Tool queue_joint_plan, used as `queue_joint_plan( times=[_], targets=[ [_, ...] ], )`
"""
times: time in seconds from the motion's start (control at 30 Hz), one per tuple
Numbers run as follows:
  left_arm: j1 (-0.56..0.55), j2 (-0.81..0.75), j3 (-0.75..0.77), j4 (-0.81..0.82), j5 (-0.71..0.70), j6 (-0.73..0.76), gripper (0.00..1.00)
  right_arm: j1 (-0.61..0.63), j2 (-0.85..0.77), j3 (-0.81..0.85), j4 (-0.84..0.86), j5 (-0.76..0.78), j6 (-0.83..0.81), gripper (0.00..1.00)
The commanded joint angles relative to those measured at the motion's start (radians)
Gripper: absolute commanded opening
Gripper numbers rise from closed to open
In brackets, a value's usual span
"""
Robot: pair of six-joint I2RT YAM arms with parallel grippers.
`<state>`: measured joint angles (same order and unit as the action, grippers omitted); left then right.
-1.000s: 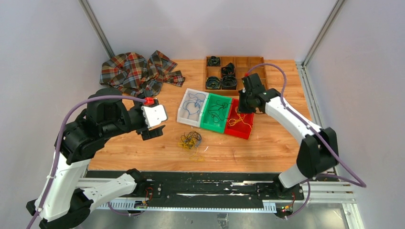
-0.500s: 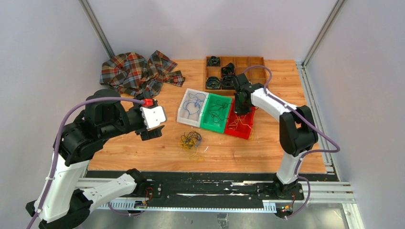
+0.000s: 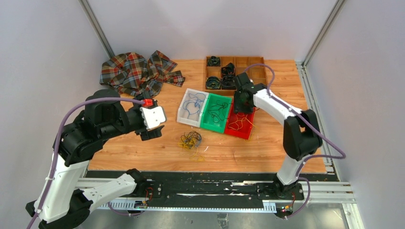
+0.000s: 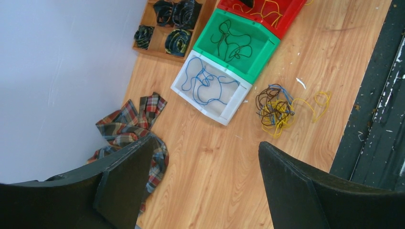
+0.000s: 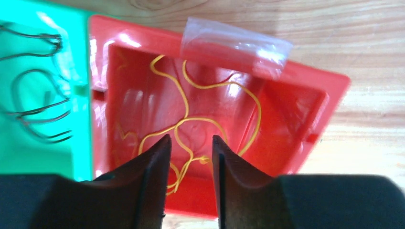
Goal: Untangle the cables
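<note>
The tangled cables, yellow, blue and dark strands in a small clump, lie on the wooden table in front of three bins; they also show in the left wrist view. My right gripper hangs open just above the red bin, and a loose yellow cable lies on the bin floor below its jaws. In the top view the right gripper is over that bin's far end. My left gripper is wide open and empty, held above the table left of the clump.
A white bin holds a blue cable and a green bin holds a black one, side by side with the red bin. A wooden tray of black coiled rolls sits behind. A plaid cloth lies at the back left.
My right gripper came down over the red bin and opened its jaws; the yellow cable now lies loose in the bin. The left arm has not moved.
</note>
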<state>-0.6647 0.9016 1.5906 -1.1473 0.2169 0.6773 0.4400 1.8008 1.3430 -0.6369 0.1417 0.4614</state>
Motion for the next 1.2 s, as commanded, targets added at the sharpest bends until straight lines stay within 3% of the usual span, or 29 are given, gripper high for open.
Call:
queue_joint_plan(
  times=[0.0, 0.13, 0.27, 0.47, 0.63, 0.9, 1.17],
  targets=[
    [-0.007, -0.01, -0.002, 0.007, 0.007, -0.011, 0.85, 0.013, -0.154, -0.005, -0.042, 0.001, -0.024, 0.48],
    [-0.007, -0.019, -0.017, 0.006, 0.011, -0.025, 0.85, 0.009, -0.254, -0.053, -0.07, 0.014, -0.036, 0.61],
    [-0.007, -0.029, -0.029, 0.007, 0.009, -0.026, 0.85, -0.027, -0.385, -0.176, -0.075, 0.013, -0.021, 0.63],
    [-0.007, -0.027, -0.032, 0.007, 0.016, -0.017, 0.85, -0.191, -0.574, -0.435, 0.018, -0.121, 0.01, 0.57],
    [-0.007, -0.018, -0.03, 0.007, 0.035, -0.018, 0.85, -0.209, -0.677, -0.524, 0.099, -0.142, 0.018, 0.55],
    [-0.007, -0.015, -0.015, 0.006, 0.03, -0.021, 0.85, -0.225, -0.562, -0.544, 0.113, -0.073, 0.052, 0.48],
    [-0.007, -0.01, -0.012, 0.006, 0.039, -0.025, 0.85, -0.236, -0.402, -0.523, 0.138, -0.099, 0.1, 0.43]
  ],
)
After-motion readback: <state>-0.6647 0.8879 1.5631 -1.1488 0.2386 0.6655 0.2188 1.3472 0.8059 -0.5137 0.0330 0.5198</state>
